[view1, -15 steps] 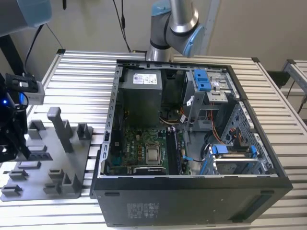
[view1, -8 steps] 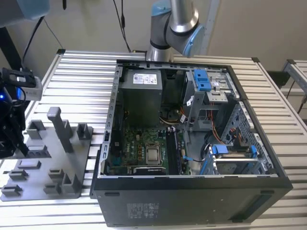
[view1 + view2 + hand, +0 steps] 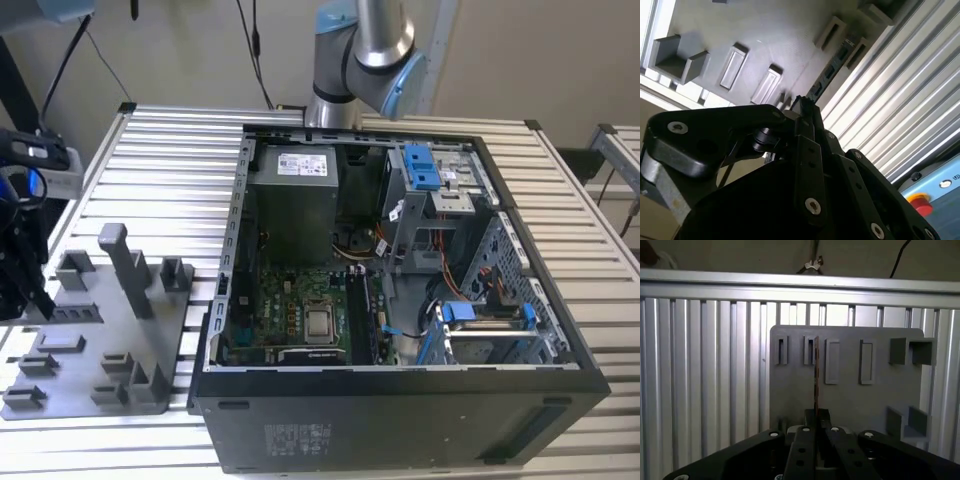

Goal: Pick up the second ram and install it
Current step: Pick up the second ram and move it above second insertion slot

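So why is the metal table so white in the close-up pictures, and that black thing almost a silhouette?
Second wrist view: light glares off the table slats, leaving the near end effector dark. First wrist view: slats glare too around the duller grey tray, with the second ram edge-on. Exterior view: even light, with shadow inside the computer case.

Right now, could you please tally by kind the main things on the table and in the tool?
Computer case: 1
Holder tray: 1
Second ram, gripped in the tool: 1
Total: 3
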`<state>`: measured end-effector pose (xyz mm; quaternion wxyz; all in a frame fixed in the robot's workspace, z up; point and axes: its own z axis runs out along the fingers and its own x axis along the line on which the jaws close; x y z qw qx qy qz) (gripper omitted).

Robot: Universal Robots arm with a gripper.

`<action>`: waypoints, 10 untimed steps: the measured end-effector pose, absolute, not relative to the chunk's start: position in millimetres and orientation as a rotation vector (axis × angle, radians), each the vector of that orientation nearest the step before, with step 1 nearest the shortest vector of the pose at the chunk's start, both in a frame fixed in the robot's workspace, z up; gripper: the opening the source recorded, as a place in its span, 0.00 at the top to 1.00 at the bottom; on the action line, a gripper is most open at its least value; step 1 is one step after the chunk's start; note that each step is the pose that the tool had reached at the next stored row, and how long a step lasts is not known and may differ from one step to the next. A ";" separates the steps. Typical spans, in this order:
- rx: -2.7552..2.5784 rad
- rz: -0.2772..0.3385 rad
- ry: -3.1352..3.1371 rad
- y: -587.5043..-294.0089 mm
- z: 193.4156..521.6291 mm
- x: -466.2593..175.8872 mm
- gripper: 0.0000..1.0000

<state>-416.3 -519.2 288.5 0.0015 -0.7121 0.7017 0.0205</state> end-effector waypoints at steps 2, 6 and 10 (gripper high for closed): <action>-2.235 0.064 2.203 -519.1 291.4 -416.5 0.86; -2.235 0.064 2.202 -519.2 297.0 -416.3 0.86; -2.235 0.064 2.203 -519.1 303.0 -416.3 0.86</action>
